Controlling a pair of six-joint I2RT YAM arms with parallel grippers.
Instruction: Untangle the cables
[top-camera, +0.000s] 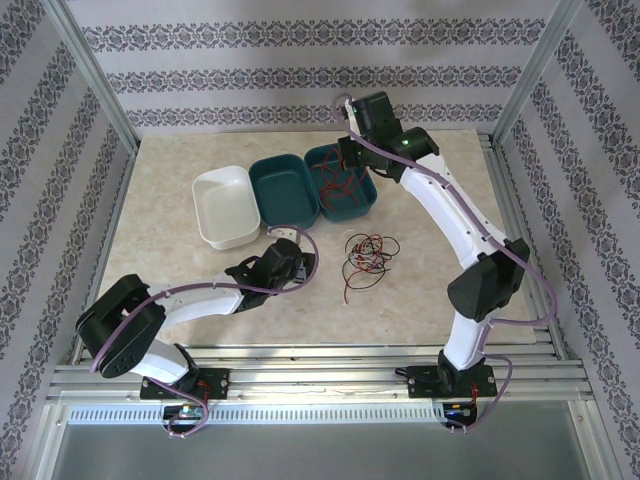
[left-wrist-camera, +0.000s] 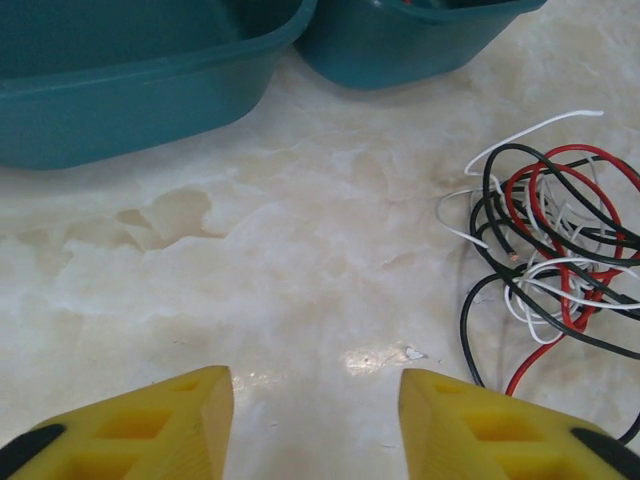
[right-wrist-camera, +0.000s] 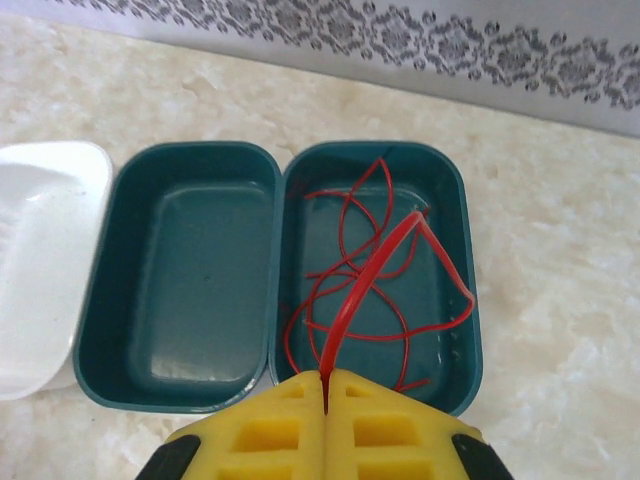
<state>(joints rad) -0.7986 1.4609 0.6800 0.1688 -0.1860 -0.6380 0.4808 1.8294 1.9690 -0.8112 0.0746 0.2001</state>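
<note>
Right pincer (right-wrist-camera: 327, 388) pinches a red cable (right-wrist-camera: 365, 275) (left pincer (left-wrist-camera: 316, 400) parted, empty).

Left wrist view: the cables (left-wrist-camera: 560, 255) run off the right edge; right wrist view — white tub (right-wrist-camera: 35, 270) cropped at left.

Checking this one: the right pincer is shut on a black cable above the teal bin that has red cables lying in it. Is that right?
Not quite. The cable clamped in the right pincer is red, not black, as the right wrist view shows. The rest holds: the pincer is shut on it above the teal bin that has red cables lying in it.
</note>
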